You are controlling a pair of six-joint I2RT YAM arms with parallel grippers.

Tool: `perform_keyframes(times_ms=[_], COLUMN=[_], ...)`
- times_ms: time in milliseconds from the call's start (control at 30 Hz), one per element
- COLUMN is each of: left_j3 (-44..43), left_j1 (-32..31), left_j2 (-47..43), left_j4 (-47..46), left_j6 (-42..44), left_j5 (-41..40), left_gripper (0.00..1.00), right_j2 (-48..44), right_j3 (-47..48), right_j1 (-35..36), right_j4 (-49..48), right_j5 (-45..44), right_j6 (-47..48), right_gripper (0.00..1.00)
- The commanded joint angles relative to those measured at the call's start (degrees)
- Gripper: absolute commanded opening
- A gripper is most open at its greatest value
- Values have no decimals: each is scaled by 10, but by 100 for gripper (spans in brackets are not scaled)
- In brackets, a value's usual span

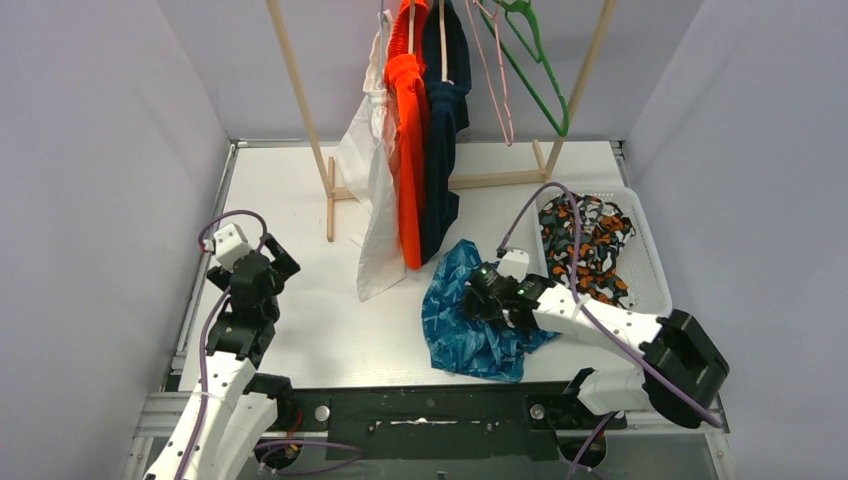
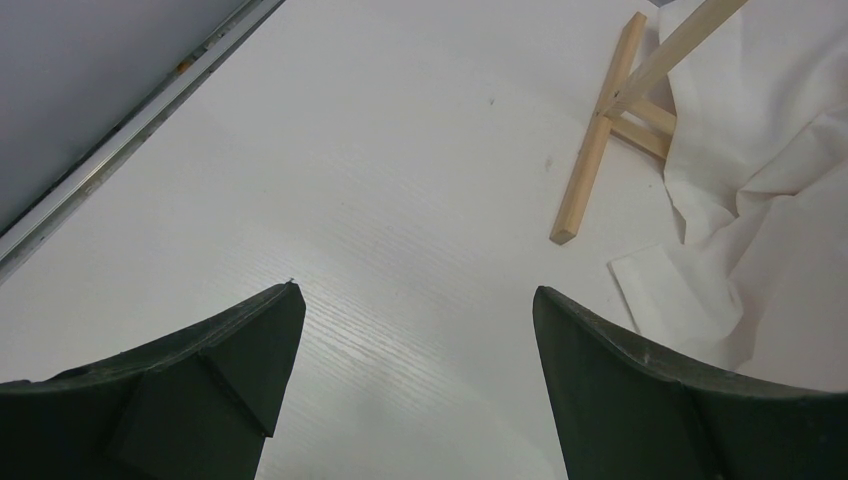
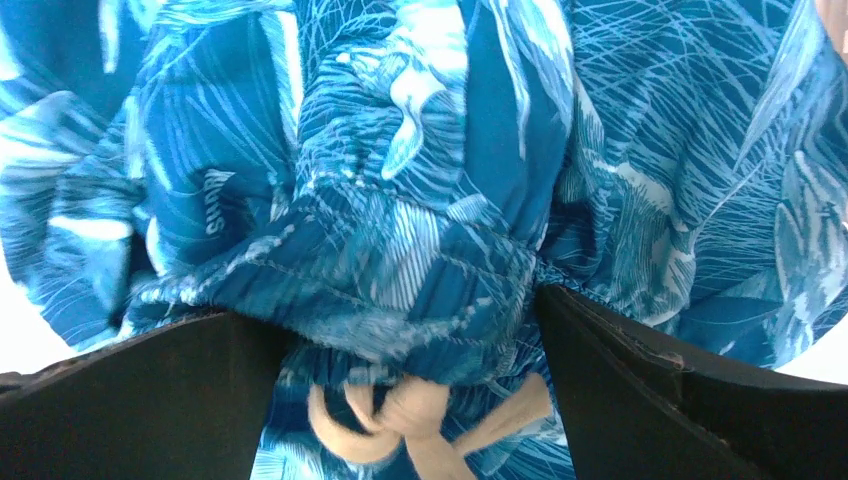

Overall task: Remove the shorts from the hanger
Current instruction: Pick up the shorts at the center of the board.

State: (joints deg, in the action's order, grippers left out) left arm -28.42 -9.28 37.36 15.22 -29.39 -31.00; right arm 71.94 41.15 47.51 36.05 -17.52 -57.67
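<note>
White shorts [image 1: 372, 190], bright orange shorts [image 1: 408, 150] and dark navy shorts [image 1: 442, 150] hang on the wooden rack [image 1: 300, 100]. The blue leaf-patterned shorts [image 1: 455, 330] lie crumpled on the table in front of it. My right gripper [image 1: 478, 300] is down on them. In the right wrist view its jaws [image 3: 410, 310] stand wide apart, with bunched blue fabric [image 3: 400, 150] and the tan drawstring knot [image 3: 420, 415] between them. My left gripper [image 1: 283, 262] hovers open over bare table [image 2: 415, 300], left of the white shorts [image 2: 760, 200].
A white basket [image 1: 652, 250] at the right holds the camouflage shorts [image 1: 590, 245]. An empty pink hanger [image 1: 497, 80] and an empty green hanger [image 1: 540, 70] dangle from the rail. The rack's wooden foot [image 2: 600, 140] lies ahead of my left gripper. Grey walls enclose the table.
</note>
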Motion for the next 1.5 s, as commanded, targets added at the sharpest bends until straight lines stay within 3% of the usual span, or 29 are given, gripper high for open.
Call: perform_keyframes(times_ms=[0,133,233,300,367,433,533,567,667,1100,1200,1300,1467], left_j3=[-7,-7,-6,-6,-6,-6,-7,-7,-9,-10,-9,-9,-9], left_j1=[6,7,9,8,8,8,10,11,13,15,15,15,17], left_j2=[1,3,4,5,6,7,10,11,16,21,21,20,19], left_j4=[-37,-38,-38,-38,-38,-39,-40,-40,-41,-43,-43,-44,-44], left_j6=[5,6,6,7,7,7,11,13,15,17,19,19,19], left_j5=[13,16,17,16,16,17,21,22,26,31,33,34,37], left_gripper=[85,85,85,85,85,85,85,85,85,85,85,85,85], right_j2=[83,175,209,212,214,223,249,252,227,-46,-83,-114,-152], right_j3=[52,85,65,33,22,62,139,152,162,106,123,150,158], right_j1=[8,29,33,32,36,67,122,129,138,185,188,189,189], right_j4=[17,32,-32,-119,-137,-70,55,76,95,-2,30,107,148], right_j5=[-26,-47,-9,31,29,-49,-200,-228,-266,-377,-427,-477,-497], right_j6=[2,21,46,48,34,24,11,1,-14,1,-3,-76,-106], right_gripper=[98,98,97,75,52,41,8,4,0,0,0,0,0])
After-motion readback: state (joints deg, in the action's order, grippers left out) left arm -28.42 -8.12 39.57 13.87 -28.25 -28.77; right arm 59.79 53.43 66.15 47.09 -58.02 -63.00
